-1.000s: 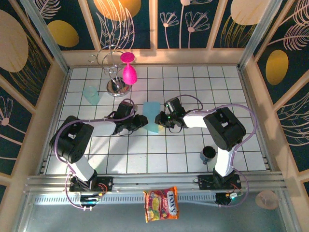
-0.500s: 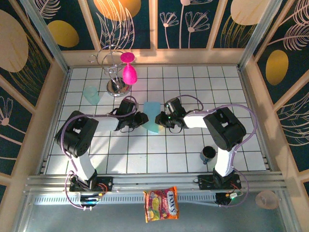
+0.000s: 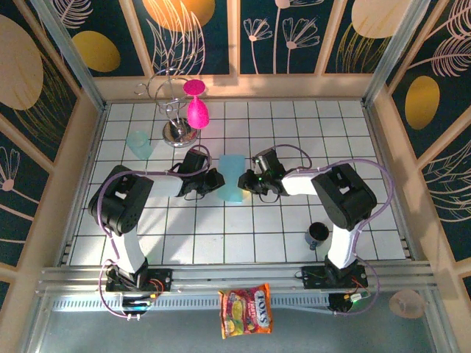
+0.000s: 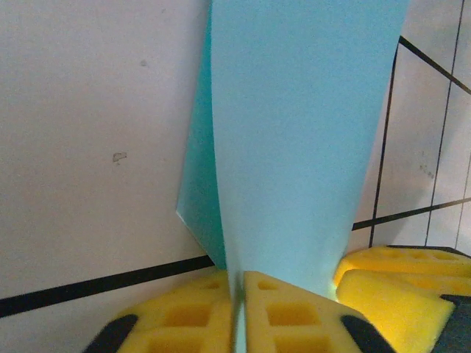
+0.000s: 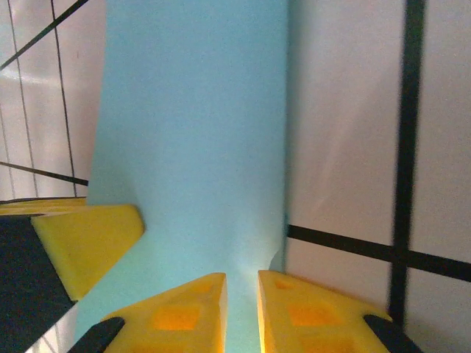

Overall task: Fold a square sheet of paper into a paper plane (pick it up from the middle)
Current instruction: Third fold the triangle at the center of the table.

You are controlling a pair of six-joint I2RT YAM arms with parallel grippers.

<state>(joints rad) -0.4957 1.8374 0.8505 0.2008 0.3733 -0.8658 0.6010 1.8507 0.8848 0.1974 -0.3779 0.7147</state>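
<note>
Gridded table point(image 3: 294, 125), square sheet of paper point(image 3: 231, 175) clamped by left pincer point(image 4: 237, 298), right pincer point(image 5: 241, 294) partly open at it

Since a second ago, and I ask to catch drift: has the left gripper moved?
Yes: the left gripper, shut on the paper, edged slightly toward the stand.

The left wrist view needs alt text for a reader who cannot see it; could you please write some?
A light-blue sheet of paper, creased into two layers, rises from the left gripper, whose yellow foam fingers are shut on its lower edge. Yellow pads of the right gripper sit at the sheet's lower right, above a white table with black grid lines.
</note>
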